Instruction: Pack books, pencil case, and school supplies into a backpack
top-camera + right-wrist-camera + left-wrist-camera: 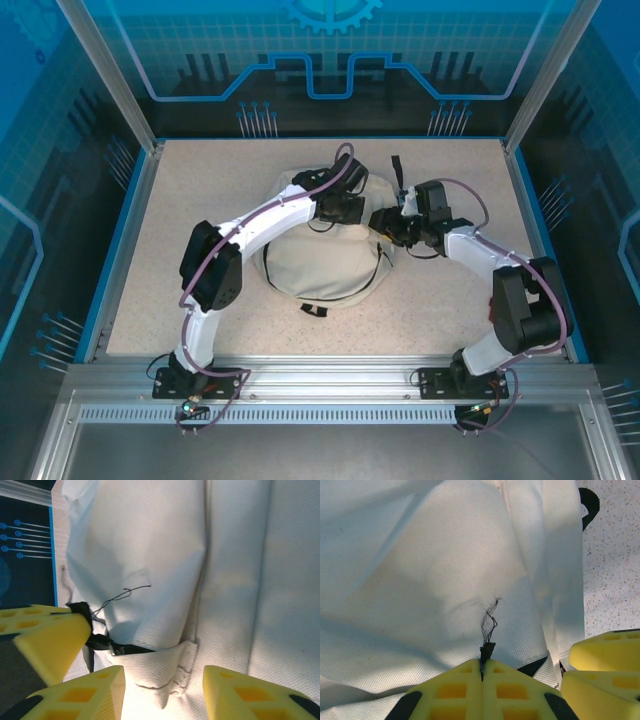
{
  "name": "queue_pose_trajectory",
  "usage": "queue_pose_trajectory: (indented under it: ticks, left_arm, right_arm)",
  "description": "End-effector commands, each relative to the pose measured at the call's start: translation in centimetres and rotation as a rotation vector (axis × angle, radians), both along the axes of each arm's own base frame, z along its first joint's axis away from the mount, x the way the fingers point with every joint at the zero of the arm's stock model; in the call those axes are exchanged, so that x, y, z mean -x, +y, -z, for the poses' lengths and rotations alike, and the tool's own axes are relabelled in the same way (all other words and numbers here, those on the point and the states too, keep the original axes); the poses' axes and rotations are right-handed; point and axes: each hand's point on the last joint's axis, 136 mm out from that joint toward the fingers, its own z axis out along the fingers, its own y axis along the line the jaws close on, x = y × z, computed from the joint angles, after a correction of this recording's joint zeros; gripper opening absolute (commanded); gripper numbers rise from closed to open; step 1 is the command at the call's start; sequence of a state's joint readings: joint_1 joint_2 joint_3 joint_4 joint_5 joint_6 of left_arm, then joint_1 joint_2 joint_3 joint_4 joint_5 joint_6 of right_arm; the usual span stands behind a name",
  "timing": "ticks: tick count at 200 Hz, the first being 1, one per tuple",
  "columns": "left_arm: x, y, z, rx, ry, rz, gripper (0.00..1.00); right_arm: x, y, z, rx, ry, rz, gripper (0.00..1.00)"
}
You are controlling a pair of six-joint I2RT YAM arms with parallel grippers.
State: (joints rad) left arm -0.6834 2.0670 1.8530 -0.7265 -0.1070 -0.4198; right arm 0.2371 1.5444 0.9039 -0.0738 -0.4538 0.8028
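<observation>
The soft, limp backpack (320, 265) lies centred on the desk (180, 200) and would likely sag if pulled. The left gripper (482, 662) has its fingers pinched together on the dark pull tab (486, 650), probably the surest hold. The right gripper (162, 672) has its fingers apart against the fabric.

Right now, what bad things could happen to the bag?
The left gripper is shut on a tiny, frayed dark tab on the backpack. The tab might slip out or tear more if pulled hard. The open right gripper sits very close beside it, so the two could bump if either moves.
</observation>
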Motion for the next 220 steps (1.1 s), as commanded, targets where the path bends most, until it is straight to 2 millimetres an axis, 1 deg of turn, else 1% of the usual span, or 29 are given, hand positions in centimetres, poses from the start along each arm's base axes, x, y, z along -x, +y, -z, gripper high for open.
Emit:
queue_pose_trajectory:
  ticks: [1, 25, 47, 67, 76, 88, 100, 105, 129, 144, 156, 170, 193, 208, 220]
  left_arm:
    - [0.1, 0.1, 0.6, 0.015, 0.025, -0.011, 0.0]
    - [0.0, 0.1, 0.6, 0.016, 0.027, -0.015, 0.0]
    - [0.0, 0.2, 0.7, 0.016, 0.028, -0.014, 0.0]
    - [0.1, 0.2, 0.7, 0.013, 0.029, -0.015, 0.0]
    - [0.1, 0.3, 0.7, 0.01, 0.027, -0.017, 0.0]
    - [-0.1, 0.7, 0.5, -0.004, 0.018, -0.025, 0.0]
    - [-0.3, 1.5, 0.3, -0.031, 0.001, -0.047, 0.0]
    - [-0.4, 1.9, 0.1, -0.043, -0.006, -0.055, 0.0]
    - [-1.0, 4.8, -0.8, -0.084, -0.046, -0.129, 0.0]
    - [-1.2, 7.3, -1.2, -0.096, -0.06, -0.18, 0.0]
    - [-1.1, 9.3, -1.1, -0.1, -0.06, -0.215, 0.0]
    - [-1.1, 11.6, -0.8, -0.105, -0.049, -0.258, 0.0]
    - [-0.8, 15.3, 0.1, -0.129, -0.031, -0.327, 0.0]
    - [-0.6, 17.4, 0.5, -0.144, -0.025, -0.369, 0.0]
    - [-0.5, 18.9, 0.7, -0.153, -0.02, -0.4, 0.0]
  right_arm:
    - [0.6, 1.2, -0.1, -0.007, 0.013, -0.067, 0.42]
    - [0.7, 1.8, 0.7, -0.022, 0.035, -0.091, 0.36]
    - [0.6, 2.3, 0.6, -0.046, 0.034, -0.112, 0.31]
    - [0.5, 2.5, 0.7, -0.051, 0.041, -0.12, 0.2]
    - [0.5, 2.4, 0.8, -0.048, 0.044, -0.117, 0.13]
    - [0.6, 2.0, 1.1, -0.023, 0.054, -0.099, 0.06]
    - [0.7, 1.4, 1.6, 0.017, 0.067, -0.076, 0.01]
    - [0.7, 0.9, 1.9, 0.041, 0.077, -0.058, 0.0]
    - [1.1, -1.3, 3.6, 0.161, 0.127, 0.017, 0.0]
    - [1.4, -2.4, 4.5, 0.214, 0.159, 0.054, 0.0]
    - [1.6, -2.9, 4.9, 0.239, 0.172, 0.065, 0.0]
    - [1.6, -3.2, 5.1, 0.26, 0.181, 0.074, 0.0]
    - [1.5, -3.2, 4.9, 0.276, 0.176, 0.071, 0.0]
    - [1.3, -2.9, 4.6, 0.28, 0.167, 0.058, 0.0]
    - [1.2, -2.2, 4.2, 0.278, 0.153, 0.029, 0.0]
